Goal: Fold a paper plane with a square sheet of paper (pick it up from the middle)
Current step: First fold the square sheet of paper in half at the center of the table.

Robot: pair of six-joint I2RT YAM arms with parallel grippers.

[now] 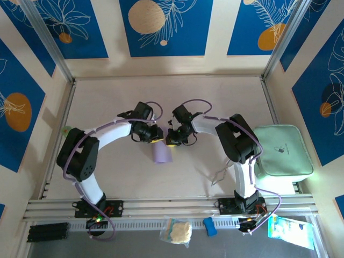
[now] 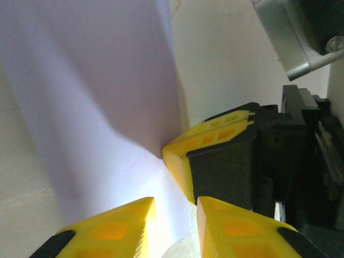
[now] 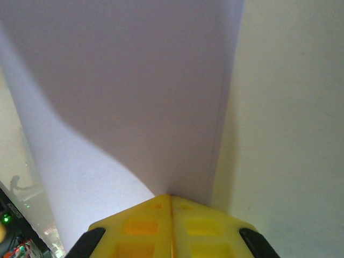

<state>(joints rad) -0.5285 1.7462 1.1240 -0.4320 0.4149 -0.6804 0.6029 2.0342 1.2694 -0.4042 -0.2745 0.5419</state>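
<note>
The thin, plain lavender-purple square sheet of paper (image 1: 161, 153) is near the middle of the tabletop, between the two end effectors. I cannot tell whether its lower edge touches the surface. The right end effector (image 3: 171, 201) has its yellow fingers pressed together on one edge of the sheet, which runs away from them in a soft bend (image 3: 134, 97). No sharp crease shows on it.

The left end effector (image 2: 176, 207) sits just beside it, its jaws a narrow gap apart with the paper (image 2: 80, 107) running across that gap. It does not look clamped on the sheet. The left wrist view also shows the right end effector (image 2: 177, 158) pinching the sheet just beyond.

My reading is that the task is at an early stage: the sheet is held by the right end effector and a second grip is being set up, with folding not yet begun. The next move would call for the left jaws to close on the paper without crumpling it, then for both arms to bring edges together squarely – thin paper will sag and twist if pulled unevenly.

The pale wood-grain tabletop (image 1: 215, 97) carries a pale mint-green rounded-square tray (image 1: 282, 153) at its right side, well apart from the sheet. Cream walls with blue leaf-patterned panels (image 1: 166, 27) enclose the space, and an aluminium rail (image 1: 172, 203) runs along the near edge.
</note>
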